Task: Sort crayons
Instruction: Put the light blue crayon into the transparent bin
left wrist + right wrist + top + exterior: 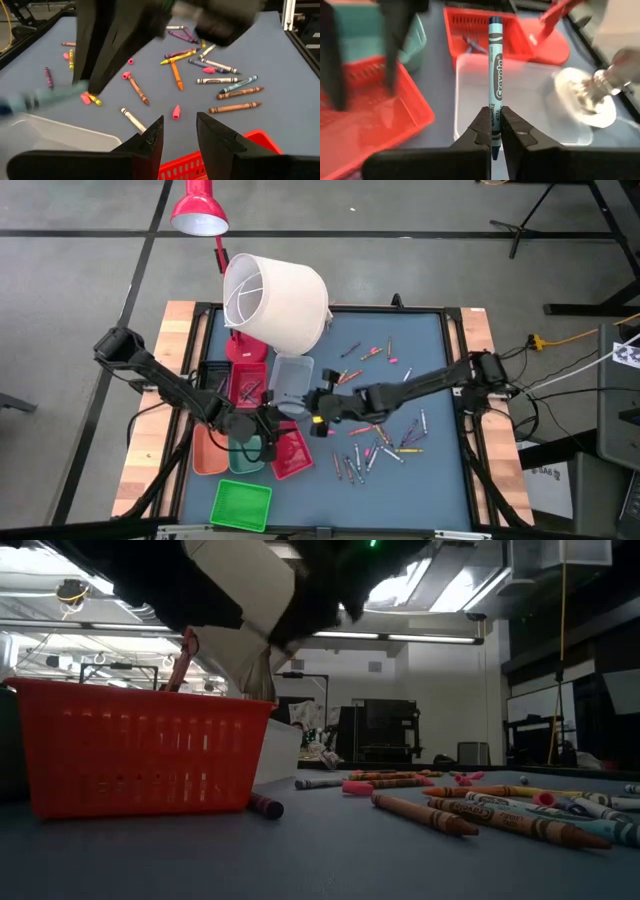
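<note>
A blue crayon (495,80) sat pinched near its lower end in the right claw (494,131), jaws closed tight on it. Its long axis ran straight out from the claw, in line w/ the fingers, free tip pointing away toward 12 o'clock in the right wrist view and hanging over the clear tray (470,90). In the high view that claw (322,406) was at desk centre, just beside the clear tray (290,376). The left claw (178,131) stood empty, jaws partly open, above the near edge of a red basket (250,140), approx. 7 o'clock of desk centre. Progress looked early to mid: a few crayons already lay in the far red basket (480,35), but the clear tray looked bare of crayons. Most of the loose crayons (385,445) were scattered toward 4 o'clock of centre, w/ a smaller bunch (372,354) toward 1 o'clock. Green basket: empty; teal tray (247,452): contents couldn't be made out. A white lampshade (275,300) hid part of the desk (420,500) at 11 o'clock.
</note>
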### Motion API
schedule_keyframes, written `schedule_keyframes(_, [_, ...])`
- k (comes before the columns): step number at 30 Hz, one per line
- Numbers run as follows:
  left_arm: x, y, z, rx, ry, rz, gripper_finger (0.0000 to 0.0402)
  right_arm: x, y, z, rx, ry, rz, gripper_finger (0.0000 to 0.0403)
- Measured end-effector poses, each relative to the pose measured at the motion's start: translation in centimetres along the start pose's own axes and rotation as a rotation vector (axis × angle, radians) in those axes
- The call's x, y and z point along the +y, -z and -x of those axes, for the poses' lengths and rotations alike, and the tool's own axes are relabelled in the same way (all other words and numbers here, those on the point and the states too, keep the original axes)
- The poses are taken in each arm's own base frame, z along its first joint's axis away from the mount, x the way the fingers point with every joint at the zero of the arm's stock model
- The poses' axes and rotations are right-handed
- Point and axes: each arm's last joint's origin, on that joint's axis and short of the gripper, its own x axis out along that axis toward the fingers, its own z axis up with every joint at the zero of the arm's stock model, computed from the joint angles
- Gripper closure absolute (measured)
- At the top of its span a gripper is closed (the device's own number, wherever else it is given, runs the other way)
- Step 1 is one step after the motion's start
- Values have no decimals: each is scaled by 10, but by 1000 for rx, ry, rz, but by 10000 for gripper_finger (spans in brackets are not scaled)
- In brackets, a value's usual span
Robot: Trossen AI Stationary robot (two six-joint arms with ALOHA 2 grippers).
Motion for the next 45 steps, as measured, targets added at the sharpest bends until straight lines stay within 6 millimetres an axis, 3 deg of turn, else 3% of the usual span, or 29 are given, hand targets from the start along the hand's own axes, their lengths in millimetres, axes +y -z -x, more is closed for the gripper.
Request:
schedule_keyframes(10, [0,0,0,4,5,0,302,-17,23,-47,68,5,-30,386])
schedule_keyframes(21, [0,0,0,5,6,0,302,-22,26,-55,70,18,-40,384])
schedule_keyframes(32, [0,0,0,5,6,0,302,-21,23,-55,45,6,-54,276])
schedule_keyframes(36, [0,0,0,5,6,0,302,-18,23,-48,79,-38,-108,262])
schedule_keyframes(45, [0,0,0,5,6,0,302,-9,9,1,317,-255,-185,271])
